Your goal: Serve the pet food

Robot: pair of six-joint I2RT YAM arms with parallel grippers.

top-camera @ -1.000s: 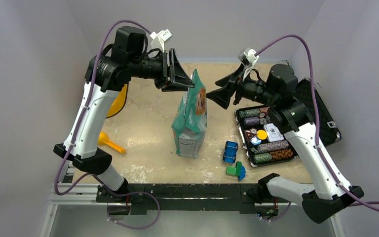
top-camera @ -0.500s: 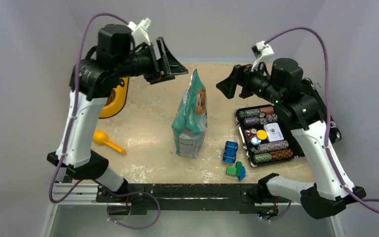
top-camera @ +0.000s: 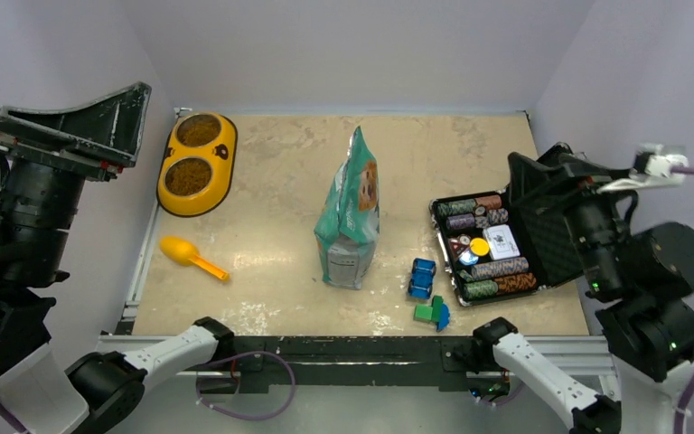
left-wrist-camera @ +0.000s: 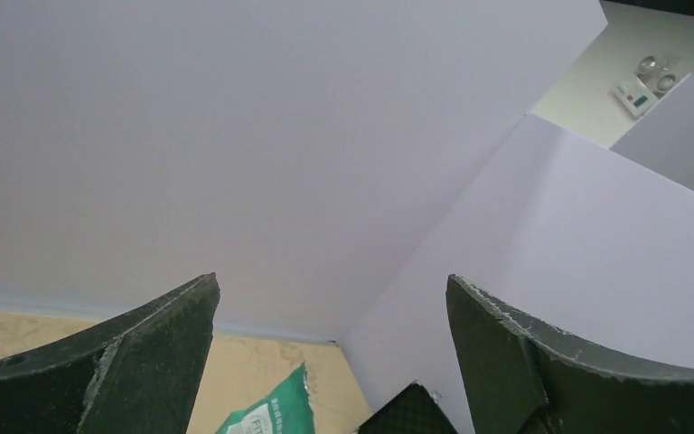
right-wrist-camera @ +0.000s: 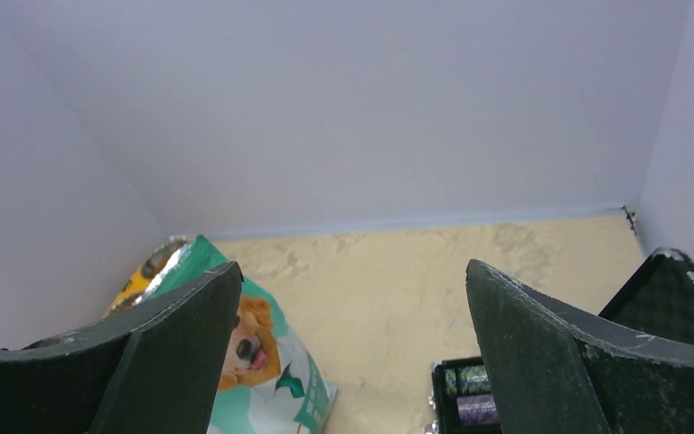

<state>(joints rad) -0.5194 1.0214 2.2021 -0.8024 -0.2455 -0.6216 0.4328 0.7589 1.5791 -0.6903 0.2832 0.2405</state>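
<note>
Both arms have pulled back from the bag since the earlier frames: left gripper (top-camera: 90, 122) now sits high at the far left edge, right gripper (top-camera: 551, 176) is out over the open case on the right. Neither touches anything. Both sets of jaws stand wide apart and empty, confirmed in both wrist views.

Pet food (top-camera: 190, 155) fills both wells of the yellow double bowl (top-camera: 173, 201) at the far left corner of the table (top-camera: 280, 217). Looks served; I'd judge the task at or near done. Rest of the kibble presumably sits in the teal-green bag (top-camera: 351, 226), standing upright mid-table, top edge pinched narrow; can't tell if it's sealed.

Handling notes:
- Kibble: loose, dry, granular. Spills easily; move by scoop or pour, not by pinch.
- Bag: soft, crinkly film, likely slick. Stands on its own but probably tips with a side push. Best hold is the flattened top seam, jaws across it.
- Yellow scoop (top-camera: 190, 253): lies flat on the table near the left edge, between bowl and arm bases. Rigid plastic, light; take it by the orange handle.

Poker chip case (top-camera: 488, 244) and the blue and green toys (top-camera: 426, 294) sit on the right, not involved.
</note>
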